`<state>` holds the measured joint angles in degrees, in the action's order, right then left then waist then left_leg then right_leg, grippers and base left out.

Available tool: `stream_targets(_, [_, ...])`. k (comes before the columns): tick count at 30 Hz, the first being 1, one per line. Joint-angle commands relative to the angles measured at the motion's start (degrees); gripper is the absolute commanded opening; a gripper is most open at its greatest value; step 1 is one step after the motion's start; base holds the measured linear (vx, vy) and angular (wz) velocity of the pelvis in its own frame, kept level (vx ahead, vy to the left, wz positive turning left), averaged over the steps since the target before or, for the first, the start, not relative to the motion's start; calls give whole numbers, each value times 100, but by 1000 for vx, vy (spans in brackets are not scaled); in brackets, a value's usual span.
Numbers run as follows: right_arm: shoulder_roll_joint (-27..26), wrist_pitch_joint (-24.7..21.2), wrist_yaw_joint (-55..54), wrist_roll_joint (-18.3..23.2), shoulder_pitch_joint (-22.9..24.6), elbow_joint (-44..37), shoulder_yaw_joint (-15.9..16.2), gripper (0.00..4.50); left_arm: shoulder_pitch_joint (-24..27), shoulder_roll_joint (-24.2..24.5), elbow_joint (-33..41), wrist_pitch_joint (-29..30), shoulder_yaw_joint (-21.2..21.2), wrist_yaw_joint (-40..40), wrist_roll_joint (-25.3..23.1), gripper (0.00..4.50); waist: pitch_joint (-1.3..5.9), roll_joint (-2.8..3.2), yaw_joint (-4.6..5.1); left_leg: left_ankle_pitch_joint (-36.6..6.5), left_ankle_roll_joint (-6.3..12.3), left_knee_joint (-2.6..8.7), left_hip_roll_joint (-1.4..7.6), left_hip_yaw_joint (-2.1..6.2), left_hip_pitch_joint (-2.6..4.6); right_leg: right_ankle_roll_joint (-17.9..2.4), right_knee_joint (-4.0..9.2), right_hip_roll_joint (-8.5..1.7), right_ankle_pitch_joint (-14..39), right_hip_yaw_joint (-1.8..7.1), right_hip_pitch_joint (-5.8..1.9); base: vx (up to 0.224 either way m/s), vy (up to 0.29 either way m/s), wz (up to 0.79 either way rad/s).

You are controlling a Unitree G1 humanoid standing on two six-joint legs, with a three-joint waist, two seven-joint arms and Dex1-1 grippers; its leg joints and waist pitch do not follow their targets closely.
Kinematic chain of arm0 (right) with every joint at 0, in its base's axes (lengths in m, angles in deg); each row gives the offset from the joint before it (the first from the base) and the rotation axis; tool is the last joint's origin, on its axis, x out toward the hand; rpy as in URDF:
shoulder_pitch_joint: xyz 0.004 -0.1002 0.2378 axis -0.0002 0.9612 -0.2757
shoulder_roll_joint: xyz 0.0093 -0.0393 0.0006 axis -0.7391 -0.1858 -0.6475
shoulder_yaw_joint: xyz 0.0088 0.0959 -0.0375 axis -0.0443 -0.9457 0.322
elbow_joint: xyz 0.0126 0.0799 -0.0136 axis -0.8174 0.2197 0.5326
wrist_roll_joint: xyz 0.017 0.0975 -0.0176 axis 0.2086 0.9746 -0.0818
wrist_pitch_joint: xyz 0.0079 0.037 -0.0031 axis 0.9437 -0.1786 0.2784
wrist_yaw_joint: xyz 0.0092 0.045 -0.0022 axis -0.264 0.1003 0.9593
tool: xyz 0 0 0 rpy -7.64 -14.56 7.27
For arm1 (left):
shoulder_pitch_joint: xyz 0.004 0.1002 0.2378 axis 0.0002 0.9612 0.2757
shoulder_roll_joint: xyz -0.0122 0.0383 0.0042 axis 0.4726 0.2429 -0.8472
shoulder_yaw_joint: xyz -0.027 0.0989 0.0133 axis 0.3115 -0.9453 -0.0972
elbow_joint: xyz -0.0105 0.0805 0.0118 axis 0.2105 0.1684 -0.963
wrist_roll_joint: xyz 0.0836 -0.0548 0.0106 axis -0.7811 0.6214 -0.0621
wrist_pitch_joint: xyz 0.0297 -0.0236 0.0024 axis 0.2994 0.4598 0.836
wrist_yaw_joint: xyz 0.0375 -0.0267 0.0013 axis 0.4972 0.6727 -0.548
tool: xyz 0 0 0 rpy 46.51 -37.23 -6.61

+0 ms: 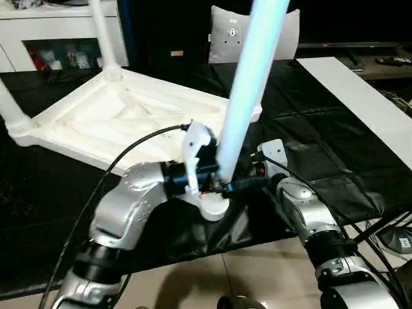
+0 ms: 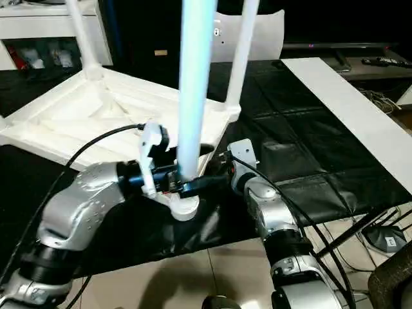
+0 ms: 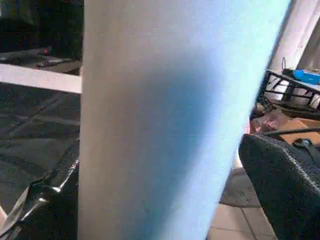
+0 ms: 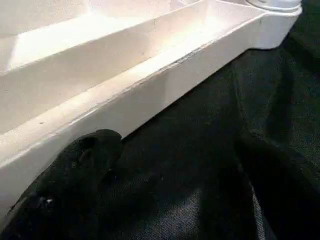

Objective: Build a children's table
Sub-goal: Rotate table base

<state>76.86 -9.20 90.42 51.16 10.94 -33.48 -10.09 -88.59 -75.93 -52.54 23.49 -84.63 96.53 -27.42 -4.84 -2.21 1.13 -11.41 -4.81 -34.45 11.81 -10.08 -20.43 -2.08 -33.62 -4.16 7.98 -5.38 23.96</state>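
Note:
The children's table top (image 1: 71,149) lies upside down on a black mat, ribs facing up. A leg (image 1: 103,35) stands in the far socket, another (image 1: 9,106) in the left one, and a third (image 2: 239,58) in the right one. A fourth leg (image 1: 248,84) rises upright from the near corner socket (image 1: 214,207). My left gripper (image 1: 215,183) is open around this leg's base, one black finger (image 3: 280,175) standing clear of the tube. My right gripper (image 4: 175,200) is open and holds nothing; it sits low over the mat beside the table's rim (image 4: 150,95), just right of the near leg.
A white cabinet (image 1: 58,26) stands at the back left. A grey-white cushion (image 1: 222,35) leans behind the table. A long white board (image 1: 360,103) runs along the right of the mat (image 1: 322,161). Cables and tiled floor (image 1: 257,277) lie in front.

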Motion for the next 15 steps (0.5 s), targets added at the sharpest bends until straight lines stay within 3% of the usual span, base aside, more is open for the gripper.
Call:
stream_targets(1, [-184, 162, 221, 25, -44, 9, 127, 450, -175, -230, -52, -147, -270, 7, -32, 441, 472, 157, -57, -1090, 148, 371, 92, 24, -9, -1012, 365, -321, 1670, 277, -395, 0, 0, 0])
stream_targets(3, [-202, 169, 243, 20, -19, -3, 126, 450, -209, -315, -85, -175, -321, 23, -20, 441, 482, 131, -53, -1064, 181, 365, 93, 17, -14, -1065, 362, -316, 1563, 277, -399, 0, 0, 0])
stream_targets(9, [-265, 207, 255, 34, -21, 53, 136, 450, -199, -526, 45, -73, -531, 64, 129, 441, 510, 164, -61, -975, 230, 361, 108, 27, -26, -1197, 326, -324, 1333, 268, -421, 0, 0, 0])
stream_targets(15, [-302, 287, 287, -14, -69, 172, 116, 450, -168, -616, 86, -90, -606, 68, 58, 441, 505, 161, -62, -1053, 261, 357, 104, 18, -16, -1178, 356, -325, 1517, 266, -414, 0, 0, 0])
